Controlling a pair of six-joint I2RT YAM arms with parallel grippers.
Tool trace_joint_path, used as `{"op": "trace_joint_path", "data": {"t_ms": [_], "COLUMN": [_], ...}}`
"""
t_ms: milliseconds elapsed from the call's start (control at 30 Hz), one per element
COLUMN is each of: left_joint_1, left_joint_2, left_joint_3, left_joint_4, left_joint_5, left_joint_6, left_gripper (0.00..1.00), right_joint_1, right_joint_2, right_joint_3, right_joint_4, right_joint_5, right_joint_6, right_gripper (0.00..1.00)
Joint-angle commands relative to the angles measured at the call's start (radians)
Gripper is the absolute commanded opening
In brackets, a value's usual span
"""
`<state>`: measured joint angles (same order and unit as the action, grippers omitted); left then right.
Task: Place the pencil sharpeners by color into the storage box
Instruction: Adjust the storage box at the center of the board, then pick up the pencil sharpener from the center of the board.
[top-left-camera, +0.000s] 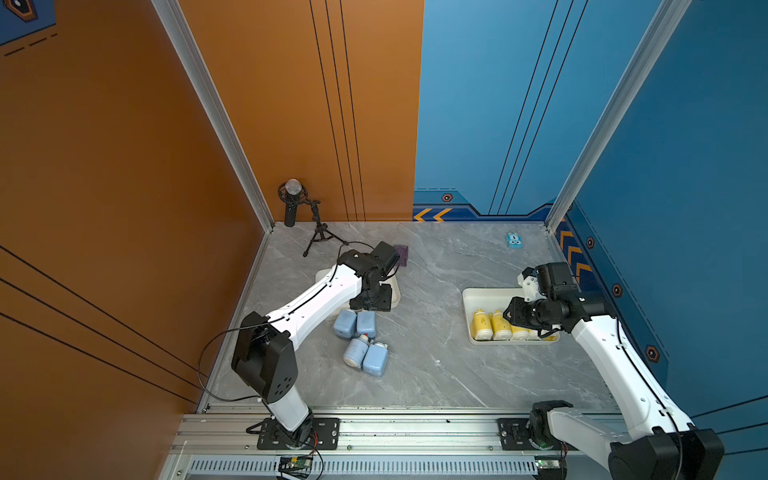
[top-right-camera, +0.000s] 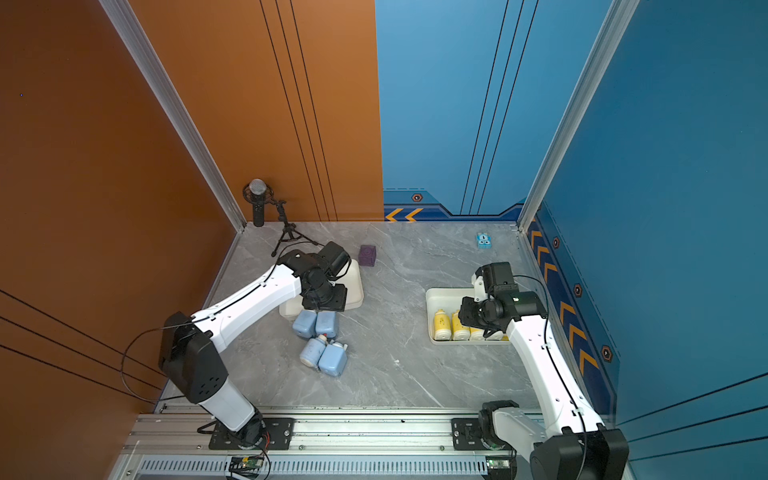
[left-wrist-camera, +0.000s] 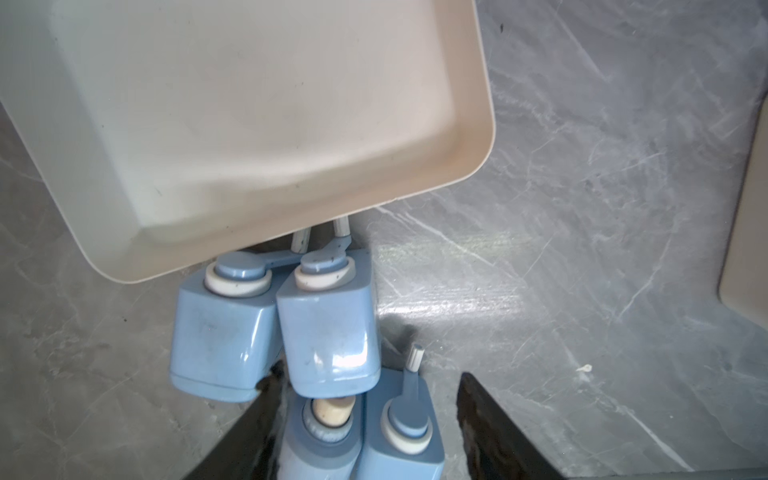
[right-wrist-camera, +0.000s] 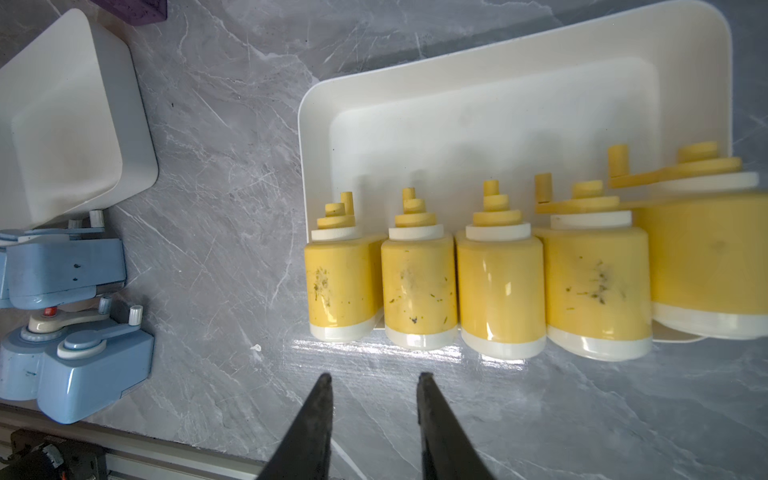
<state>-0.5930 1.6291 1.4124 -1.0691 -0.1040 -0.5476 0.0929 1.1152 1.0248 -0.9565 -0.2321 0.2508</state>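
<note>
Blue set: four light blue pencil sharpeners (top-left-camera: 360, 341), squarish plastic bodies, lie on their sides on the grey marble-patterned tabletop (top-left-camera: 440, 374). They form two touching pairs, one pair nearer the robot.
Blue, detail: three have a white ring collar at one end and a blue crank arm tipped with a small white knob. One of the near pair (left-wrist-camera: 320, 436) has a cream hub. The bodies carry faint dark specks.
Blue, position: the far pair (left-wrist-camera: 274, 328) sits just beside the near rim of the cream plastic tray (left-wrist-camera: 478, 137) on the left, with its crank knobs at that rim.
Yellow set: five yellow pencil sharpeners (right-wrist-camera: 500, 282), rounder plastic bodies, lie in one touching row inside the white plastic tray (right-wrist-camera: 457, 95) on the right, along its wall nearest the robot.
Yellow, detail: each has a white base band, a white collar and a stepped yellow cap with a yellow crank. Several bodies show dark smudges.
Left jaws: released and spread wide over the blue group. One black finger (left-wrist-camera: 257, 424) is just beside the blue bodies. Nothing is gripped.
Right jaws: released with a narrow gap, only tabletop between them, just short of the yellow row. They hold nothing.
Other items: a dark purple block (top-right-camera: 367, 254) lies beyond the cream tray, a small blue box with a cartoon face (top-left-camera: 514, 240) near the far right corner, and a black microphone on a tripod (top-left-camera: 293, 199) in the far left corner.
</note>
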Motion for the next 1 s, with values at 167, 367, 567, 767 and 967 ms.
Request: {"op": "trace_joint_path", "data": {"t_ms": [167, 367, 567, 767, 967], "left_joint_1": [0.036, 0.047, 0.051, 0.055, 0.058], "left_joint_2": [-0.013, 0.029, 0.06, 0.095, 0.124], "left_joint_3": [-0.092, -0.086, -0.085, -0.087, -0.093], "left_joint_4": [-0.014, -0.012, 0.011, 0.033, 0.046], "left_joint_5": [0.046, 0.054, 0.077, 0.092, 0.098], "left_joint_6": [-0.005, -0.011, -0.015, -0.023, -0.027], "left_gripper": [0.72, 0.71, 0.7, 0.67, 0.65], "right_joint_1": [0.011, 0.013, 0.015, 0.016, 0.016], "right_joint_2": [0.052, 0.063, 0.07, 0.061, 0.066], "right_joint_3": [0.044, 0.052, 0.054, 0.056, 0.056], "right_joint_4": [0.004, 0.006, 0.008, 0.007, 0.006], "right_joint_5": [0.022, 0.021, 0.019, 0.02, 0.02], "right_joint_6": [-0.031, -0.036, -0.036, -0.039, -0.041], "right_gripper": [0.36, 0.36, 0.36, 0.36, 0.36]}}
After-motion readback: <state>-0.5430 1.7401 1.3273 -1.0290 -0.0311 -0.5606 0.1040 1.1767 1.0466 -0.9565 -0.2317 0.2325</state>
